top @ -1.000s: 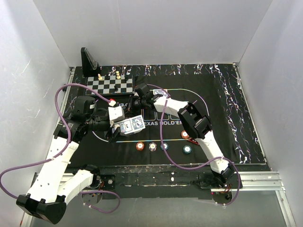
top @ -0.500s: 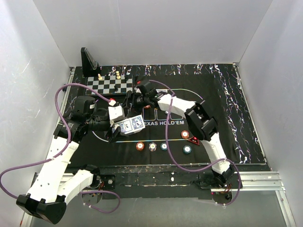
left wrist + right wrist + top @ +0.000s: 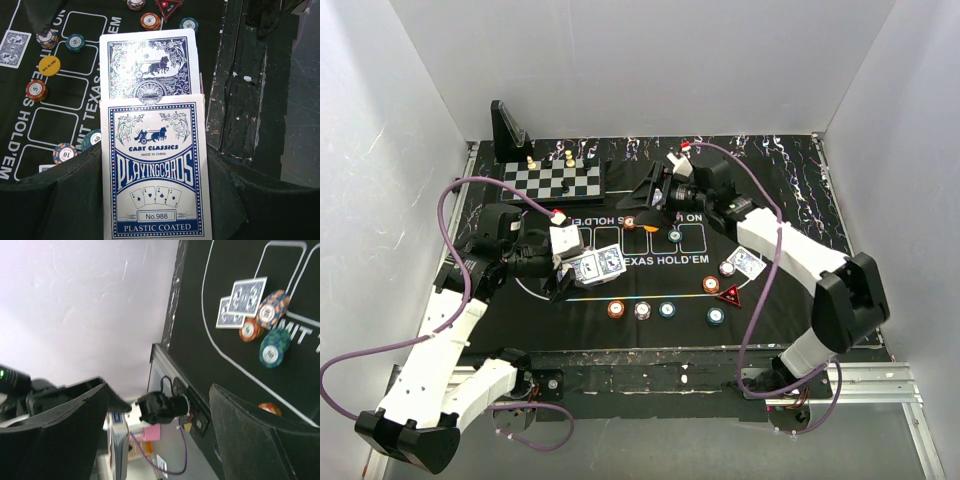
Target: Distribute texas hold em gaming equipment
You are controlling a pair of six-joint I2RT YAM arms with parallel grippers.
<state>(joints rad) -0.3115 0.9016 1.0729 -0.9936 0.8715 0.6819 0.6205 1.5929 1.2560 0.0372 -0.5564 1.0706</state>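
**Card box [image 3: 155, 175] held on the left, right jaws wide apart**

Your left gripper's [image 3: 154, 150] fingers [image 3: 70, 195] press on both sides of the card box, clamped tight. A deck of cards pokes out of its open end. The box hangs just nearer you than the chessboard [image 3: 555, 180]. Your right gripper [image 3: 159, 389] is spread wide with nothing between its fingers [image 3: 70, 425], and it hovers just right of the chessboard. Three chips [image 3: 642, 310] lie in a row well nearer you than the chessboard. The red marker [image 3: 730, 295] sits farther right of them. A loose card [image 3: 748, 263] lies face down beyond it, with a chip touching its left edge.
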